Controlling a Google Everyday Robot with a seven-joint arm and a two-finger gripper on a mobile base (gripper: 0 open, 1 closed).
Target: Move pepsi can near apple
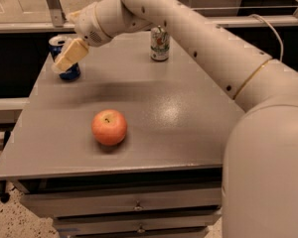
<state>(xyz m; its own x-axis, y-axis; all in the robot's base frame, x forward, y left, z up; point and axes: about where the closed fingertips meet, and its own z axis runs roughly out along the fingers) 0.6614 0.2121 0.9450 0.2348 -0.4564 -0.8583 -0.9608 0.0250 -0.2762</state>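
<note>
Overlapping the pepsi can (56, 42), the hand (64, 61) sits at its front.

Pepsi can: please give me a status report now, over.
Gripper at far table corner, directly in front of pepsi can, grasp not confirmed. Pepsi can upright, well apart from apple. White-green can at back, off the line to apple.

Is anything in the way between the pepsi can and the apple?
No, nothing visible does. The claw hangs right in front of the pepsi can at the back; the apple sits nearer the front edge.
</note>
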